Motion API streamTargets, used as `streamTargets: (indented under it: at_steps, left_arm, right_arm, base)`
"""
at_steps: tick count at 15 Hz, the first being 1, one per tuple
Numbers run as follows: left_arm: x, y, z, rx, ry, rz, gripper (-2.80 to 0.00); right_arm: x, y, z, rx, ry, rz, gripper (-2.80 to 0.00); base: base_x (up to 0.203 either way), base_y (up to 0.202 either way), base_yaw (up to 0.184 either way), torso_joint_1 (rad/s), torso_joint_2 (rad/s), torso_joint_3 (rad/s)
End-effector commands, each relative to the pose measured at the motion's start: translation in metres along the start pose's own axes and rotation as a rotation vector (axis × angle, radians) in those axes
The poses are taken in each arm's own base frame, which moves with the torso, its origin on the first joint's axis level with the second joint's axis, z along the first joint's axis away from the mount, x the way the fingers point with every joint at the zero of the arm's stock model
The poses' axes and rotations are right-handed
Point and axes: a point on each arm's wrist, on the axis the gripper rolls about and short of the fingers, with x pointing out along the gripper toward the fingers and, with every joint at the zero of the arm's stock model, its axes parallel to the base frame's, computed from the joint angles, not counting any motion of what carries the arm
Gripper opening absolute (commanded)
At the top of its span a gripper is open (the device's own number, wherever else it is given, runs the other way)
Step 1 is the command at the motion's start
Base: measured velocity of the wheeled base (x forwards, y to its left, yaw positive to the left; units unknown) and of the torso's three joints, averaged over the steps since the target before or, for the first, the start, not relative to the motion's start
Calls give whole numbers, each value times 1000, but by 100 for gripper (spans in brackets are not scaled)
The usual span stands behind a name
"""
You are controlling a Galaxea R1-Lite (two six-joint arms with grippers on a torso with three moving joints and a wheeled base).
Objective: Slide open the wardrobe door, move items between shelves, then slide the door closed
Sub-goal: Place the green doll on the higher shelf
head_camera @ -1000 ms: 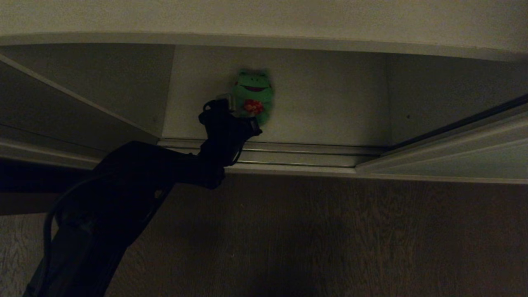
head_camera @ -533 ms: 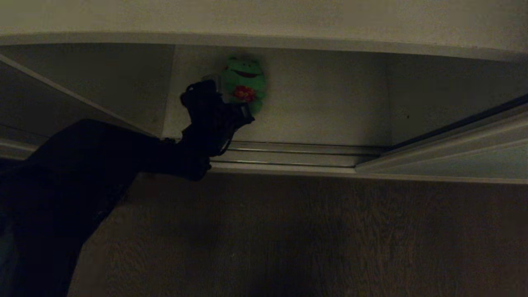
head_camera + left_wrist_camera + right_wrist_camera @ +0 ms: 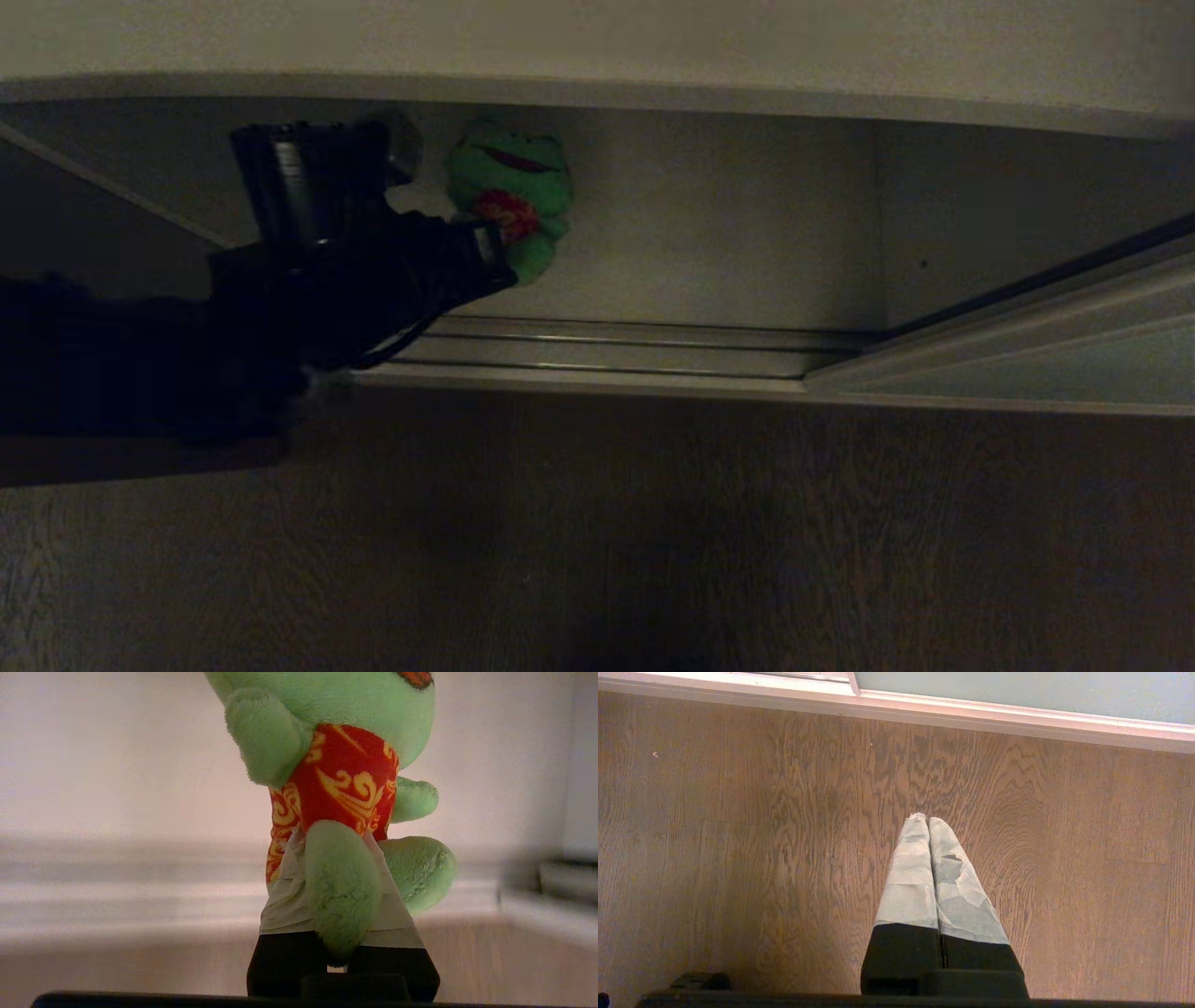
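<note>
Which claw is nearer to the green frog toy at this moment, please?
Left. The left claw is shut on the green frog, pinching its leg inside the wardrobe. The right claw hangs shut over the wooden floor, away from the toy.

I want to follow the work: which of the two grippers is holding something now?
The left gripper: it is shut on the green frog toy, pinching a leg. The right gripper is shut on nothing, over the wooden floor.

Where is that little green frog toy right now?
The green frog is off the shelves, held by one leg in the left gripper, left of centre in the head view, inside the open wardrobe in front of its white back wall.
</note>
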Motion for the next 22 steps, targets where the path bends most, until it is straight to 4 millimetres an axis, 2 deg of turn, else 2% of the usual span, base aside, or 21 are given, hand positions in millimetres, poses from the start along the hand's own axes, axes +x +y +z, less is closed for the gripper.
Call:
streamTargets:
  at_steps: [1, 8, 11, 14, 18, 20, 22]
  left_arm:
    - [-67, 4, 29, -2, -20, -6, -280]
    - [-208, 43, -2, 16, 240, 97, -280]
    - [-265, 52, -6, -15, 232, 118, -280]
    - [-317, 48, -26, -11, 192, 108, -280]
    - [-355, 50, -76, 114, 152, 176, -280]
    - [-366, 52, -103, 196, 130, 211, -280]
    - [-373, 52, -119, 233, 91, 237, -280]
  right_arm:
    - [0, 0, 0, 0, -4, 0, -280]
    - [0, 0, 0, 0, -3, 0, -280]
    - [0, 0, 0, 0, -3, 0, -280]
    - [0, 0, 0, 0, -3, 0, -280]
    - [0, 0, 0, 0, -3, 0, -280]
    - [0, 0, 0, 0, -3, 0, -280]
    - [0, 0, 0, 0, -3, 0, -280]
  base:
    - [0, 0, 0, 0, 0, 0]
    - [0, 0, 0, 0, 0, 0]
    - [0, 0, 0, 0, 0, 0]
    - [0, 0, 0, 0, 0, 0]
    - [0, 0, 0, 0, 0, 0]
    - [0, 0, 0, 0, 0, 0]
    - [0, 0, 0, 0, 0, 0]
